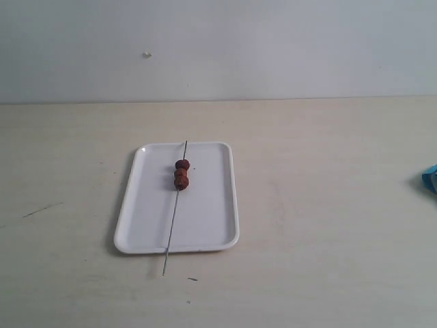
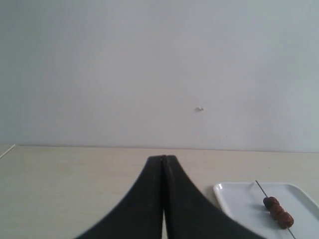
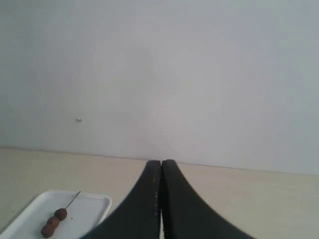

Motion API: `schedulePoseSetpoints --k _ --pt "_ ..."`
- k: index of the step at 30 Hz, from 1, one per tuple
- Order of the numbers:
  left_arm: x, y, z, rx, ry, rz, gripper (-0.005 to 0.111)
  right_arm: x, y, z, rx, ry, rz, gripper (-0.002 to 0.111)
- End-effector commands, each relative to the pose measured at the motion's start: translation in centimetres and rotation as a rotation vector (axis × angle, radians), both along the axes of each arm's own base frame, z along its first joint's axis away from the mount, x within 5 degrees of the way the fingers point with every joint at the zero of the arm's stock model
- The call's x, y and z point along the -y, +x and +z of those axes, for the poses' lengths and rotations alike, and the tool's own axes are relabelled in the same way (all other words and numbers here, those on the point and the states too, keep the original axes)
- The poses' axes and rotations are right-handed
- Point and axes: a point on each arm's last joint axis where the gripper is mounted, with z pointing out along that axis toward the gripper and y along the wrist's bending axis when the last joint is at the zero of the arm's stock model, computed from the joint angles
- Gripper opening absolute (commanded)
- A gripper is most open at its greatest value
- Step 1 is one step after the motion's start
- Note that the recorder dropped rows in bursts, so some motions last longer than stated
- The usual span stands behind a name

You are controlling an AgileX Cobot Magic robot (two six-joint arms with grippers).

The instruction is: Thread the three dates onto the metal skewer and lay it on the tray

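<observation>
The white tray lies on the table left of centre. The thin metal skewer rests lengthwise across it, its near end sticking out past the front rim. Three reddish-brown dates sit threaded close together on the skewer's far half. Neither arm shows in the exterior view. My left gripper is shut and holds nothing; the tray, the skewer and the dates lie off to its side. My right gripper is shut and holds nothing too, with the tray, the skewer and the dates away to its side.
A blue object pokes in at the right edge of the exterior view. A white wall rises behind the pale wooden table. A small dark fleck lies near the skewer's front end.
</observation>
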Motion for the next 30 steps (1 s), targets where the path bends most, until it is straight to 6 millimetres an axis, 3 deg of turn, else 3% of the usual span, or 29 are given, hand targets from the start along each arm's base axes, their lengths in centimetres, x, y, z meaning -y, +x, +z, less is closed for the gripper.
schedulePoseSetpoints --k 1,7,13,25,30 --pt "0.0 0.0 -0.1 0.003 -0.01 0.001 0.0 0.1 -0.3 -0.7 -0.012 0.033 -0.012 0.0" --pt "0.0 0.0 -0.1 0.003 -0.01 0.001 0.0 1.2 -2.1 -3.0 -0.016 0.116 -0.152 0.0" --pt "0.0 0.0 -0.1 0.003 -0.01 0.001 0.0 1.4 -3.2 -5.5 0.009 0.083 -0.193 0.0" --pt "0.0 0.0 -0.1 0.003 -0.01 0.001 0.0 1.4 -3.5 -11.5 -0.108 0.045 -0.197 0.0" --pt "0.0 0.0 -0.1 0.003 -0.01 0.001 0.0 1.3 -3.6 -12.4 -0.165 0.041 -0.193 0.0"
